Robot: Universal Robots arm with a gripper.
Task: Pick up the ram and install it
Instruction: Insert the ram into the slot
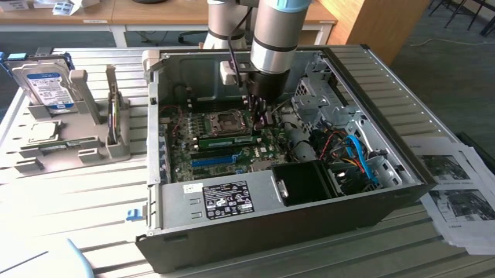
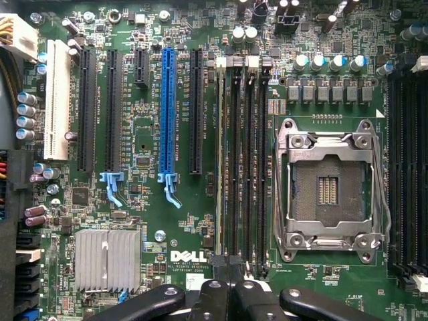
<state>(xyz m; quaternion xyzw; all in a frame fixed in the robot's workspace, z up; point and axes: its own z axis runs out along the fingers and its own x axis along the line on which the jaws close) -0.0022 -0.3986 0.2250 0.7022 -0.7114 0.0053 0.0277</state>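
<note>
Pincer fully closed, nothing held, inside the computer case by one end of the ram seated upright on the motherboard.

Ram, long thin green board, standing on its long edge in the black slots, in the one farthest from the socket, edge-on in the wrist view, second ram standing upright in the grey stand, well apart

Exterior: high, angled down into the case. Wrist: close, square onto the motherboard, seen in both.
</note>
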